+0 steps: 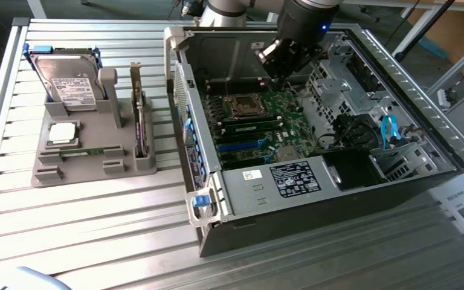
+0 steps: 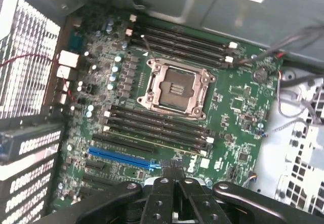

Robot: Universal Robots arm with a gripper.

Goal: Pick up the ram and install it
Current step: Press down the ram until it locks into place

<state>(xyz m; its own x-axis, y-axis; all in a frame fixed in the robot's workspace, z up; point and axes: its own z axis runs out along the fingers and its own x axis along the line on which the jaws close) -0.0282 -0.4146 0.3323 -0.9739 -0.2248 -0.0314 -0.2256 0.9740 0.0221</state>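
Fingers (image 2: 174,183) pressed together, holding nothing, I hang inside the open computer case (image 1: 425,181) above the motherboard (image 2: 238,102). One ram (image 2: 157,142) stick looks seated in a slot beside the empty processor socket (image 2: 174,89); its twin (image 1: 83,151) lies flat in the grey holder (image 1: 87,172) on the table, well apart from me. To do this well, I judge the stick must sit square and level in its slot. That holder also carries a hard drive (image 1: 69,81), a silver processor (image 1: 63,133) and an upright expansion card (image 1: 141,115).
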